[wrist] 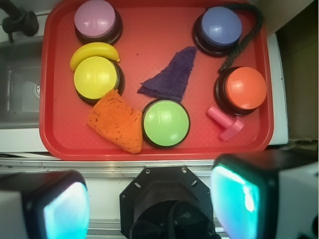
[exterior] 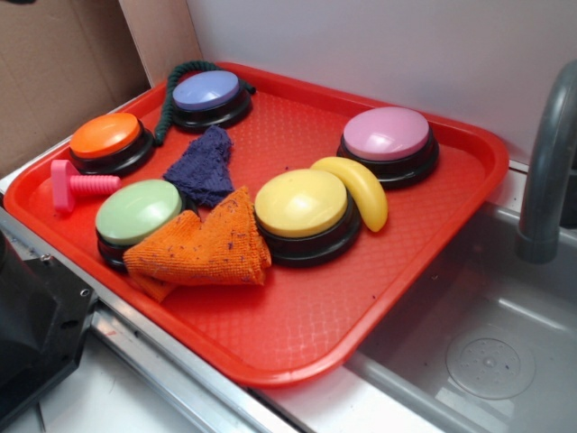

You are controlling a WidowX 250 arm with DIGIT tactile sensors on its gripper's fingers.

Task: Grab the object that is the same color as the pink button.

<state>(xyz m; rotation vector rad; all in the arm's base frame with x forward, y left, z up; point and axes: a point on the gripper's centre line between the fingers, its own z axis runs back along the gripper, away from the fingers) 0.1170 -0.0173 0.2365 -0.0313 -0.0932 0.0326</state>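
Note:
A small bright pink toy bolt [exterior: 77, 184] lies on its side at the left edge of the red tray [exterior: 297, 325], between the orange button and the green button. In the wrist view the bolt [wrist: 225, 123] is at the lower right of the tray. The pink button [exterior: 388, 137] stands at the tray's far right, and shows in the wrist view [wrist: 95, 18] at the top left. My gripper [wrist: 149, 204] is open and empty, high above the tray's near edge. Its fingers [wrist: 65, 209] frame the robot's black base. The gripper does not show in the exterior view.
The tray also holds an orange button [exterior: 108, 140], a purple button [exterior: 209, 95], a green button [exterior: 137, 215], a yellow button [exterior: 302, 209], a banana [exterior: 359, 188], an orange cloth [exterior: 212, 245], a purple cloth [exterior: 203, 164] and a green rope [exterior: 171, 99]. A sink [exterior: 487, 352] with a faucet [exterior: 545, 162] lies to the right.

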